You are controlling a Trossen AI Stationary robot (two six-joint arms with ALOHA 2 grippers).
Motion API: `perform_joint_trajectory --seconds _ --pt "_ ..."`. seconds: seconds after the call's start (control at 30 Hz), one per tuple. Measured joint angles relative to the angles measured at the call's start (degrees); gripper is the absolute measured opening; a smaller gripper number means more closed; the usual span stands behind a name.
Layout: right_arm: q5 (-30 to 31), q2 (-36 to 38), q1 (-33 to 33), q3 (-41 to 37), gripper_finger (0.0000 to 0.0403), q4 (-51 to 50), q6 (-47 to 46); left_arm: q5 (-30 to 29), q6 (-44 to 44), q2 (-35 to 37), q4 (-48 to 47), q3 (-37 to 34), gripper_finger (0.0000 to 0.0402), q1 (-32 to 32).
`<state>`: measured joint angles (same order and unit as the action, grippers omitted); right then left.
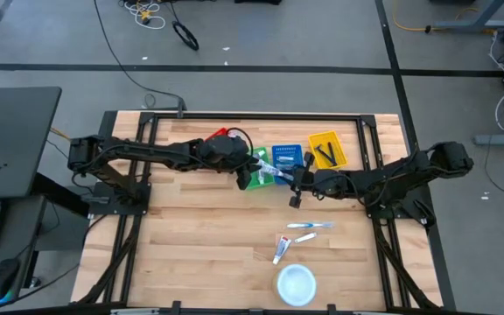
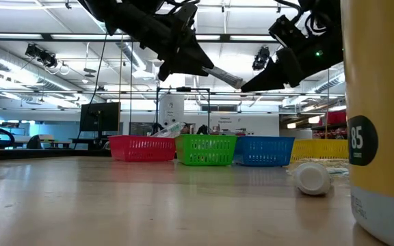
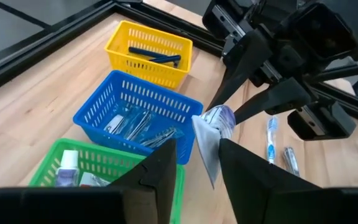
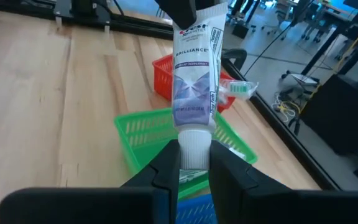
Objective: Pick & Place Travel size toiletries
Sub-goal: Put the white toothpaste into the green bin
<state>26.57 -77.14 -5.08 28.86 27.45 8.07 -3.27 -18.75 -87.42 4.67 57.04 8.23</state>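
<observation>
A white toothpaste tube (image 4: 193,81) with blue-purple print hangs in the air between both grippers, above the green basket (image 1: 254,178). It also shows in the low view as the tube (image 2: 221,74), tilted, well over the baskets. My left gripper (image 3: 197,162) is closing on its flat crimped end. My right gripper (image 4: 193,163) is shut on its cap end. More toiletries lie on the table nearer the near edge: a toothbrush (image 1: 303,226), a second slim item (image 1: 304,238) and a small tube (image 1: 281,251). My left gripper is closing on the tube's flat crimped end (image 3: 205,148) with its two fingers, coming from the table's left. The tube is clear of the table and reaches toward the right gripper. My right gripper pinches the white cap (image 4: 193,148) between its two fingertips, coming from the table's right, along the tube's length. The tube is lifted clear.
Four small baskets stand in a row near the far edge: red (image 2: 142,147), green, blue (image 3: 132,115) with clear-wrapped items, yellow (image 3: 149,51) with dark razors. A round white disc (image 1: 296,284) lies near the near edge. Bare wood lies to the left and right.
</observation>
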Motion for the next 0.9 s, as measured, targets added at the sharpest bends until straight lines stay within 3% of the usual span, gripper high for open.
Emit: perform_joint_trajectory --seconds 0.33,0.67,0.9 --pt "-0.13 0.0 0.63 0.0 0.0067 -0.06 0.44 0.88 2.34 0.0 0.5 0.0 0.0011 0.0" --pt "-0.22 0.04 1.71 0.0 0.0114 -2.54 -2.38 -1.26 2.64 0.0 -0.71 -0.04 0.0006 0.0" --pt "-0.49 0.07 2.45 0.0 0.0145 -16.93 -23.48 -11.71 2.34 0.0 -7.12 -0.04 0.0005 0.96"
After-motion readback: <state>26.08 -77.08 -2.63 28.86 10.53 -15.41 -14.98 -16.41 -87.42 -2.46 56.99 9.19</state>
